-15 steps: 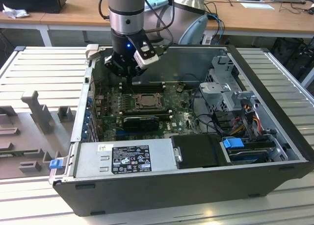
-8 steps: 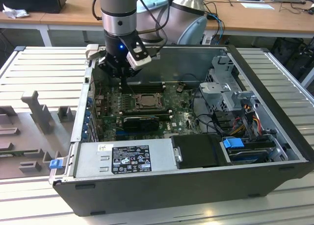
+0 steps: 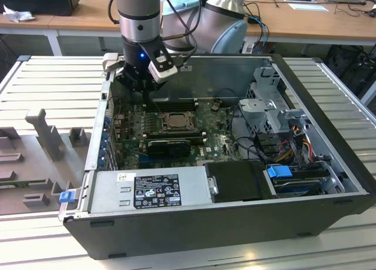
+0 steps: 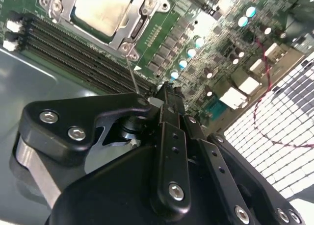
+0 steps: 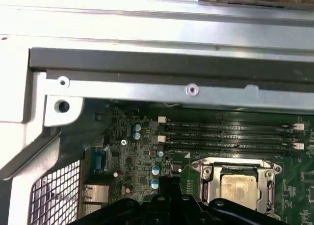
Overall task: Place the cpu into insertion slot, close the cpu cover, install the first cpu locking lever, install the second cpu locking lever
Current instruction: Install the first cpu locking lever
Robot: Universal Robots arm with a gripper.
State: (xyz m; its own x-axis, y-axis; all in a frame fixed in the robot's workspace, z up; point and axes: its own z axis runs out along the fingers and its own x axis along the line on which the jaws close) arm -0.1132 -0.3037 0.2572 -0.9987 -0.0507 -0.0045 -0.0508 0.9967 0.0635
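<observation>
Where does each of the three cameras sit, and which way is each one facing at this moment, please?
Exterior view: off the arm, above and in front of the open computer case, looking down into it; the arm and gripper hang over the board's rear.
Second wrist view: on the arm, looking along the gripper at the motherboard.
First wrist view: on the arm, facing the board and case wall; the gripper's dark body edges in.
Shared: all three views show the cpu seated under the cpu cover.

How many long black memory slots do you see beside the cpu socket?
4, in the first wrist view: parallel memory slots stacked side by side between the cpu cover and the metal case wall. More may be hidden.
</observation>
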